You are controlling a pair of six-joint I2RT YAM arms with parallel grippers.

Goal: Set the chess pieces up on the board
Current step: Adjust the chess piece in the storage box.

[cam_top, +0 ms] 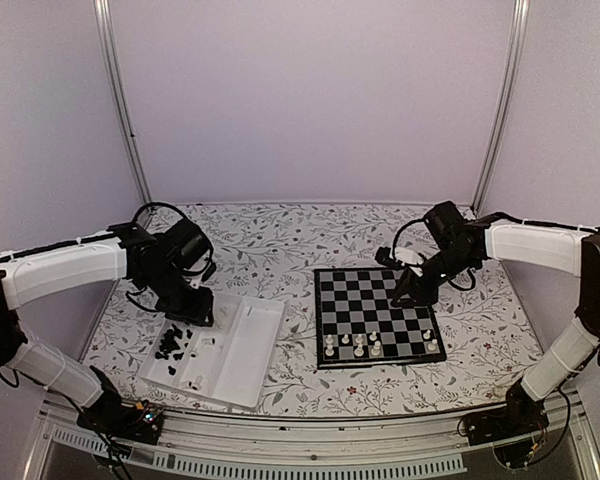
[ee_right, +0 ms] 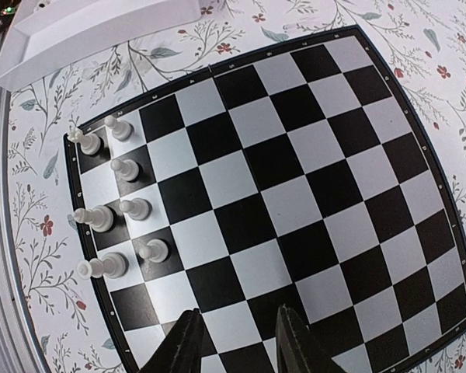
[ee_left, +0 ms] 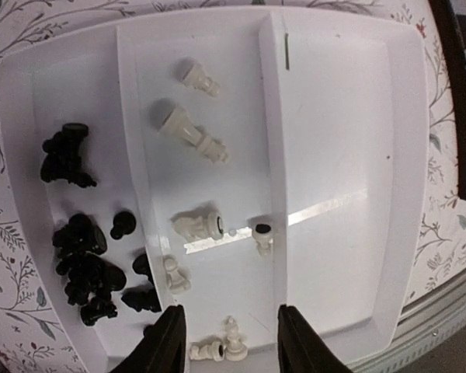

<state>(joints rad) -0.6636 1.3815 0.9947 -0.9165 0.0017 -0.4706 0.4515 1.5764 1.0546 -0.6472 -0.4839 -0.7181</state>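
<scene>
Left gripper (ee_left: 229, 330) hovers half-open and empty over the white tray's (ee_left: 349, 155) middle compartment, two cream chess pieces (ee_left: 231, 339) directly between its jaws, one toppled sideways.

Glossy white plastic tray (ee_left: 342, 116), smooth shiny board (ee_right: 295, 179), matt floral tablecloth (cam_top: 270, 240), plastic chess pieces (ee_left: 190, 128)

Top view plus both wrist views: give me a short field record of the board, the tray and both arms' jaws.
board: a few white chess pieces standing along its near edge, no black ones seen on it
tray: black pieces in one compartment, white pieces in the next
left gripper: above the tray, jaws open, two white pieces lying below the gap
right gripper: above the board, jaws open, holding nothing
</scene>
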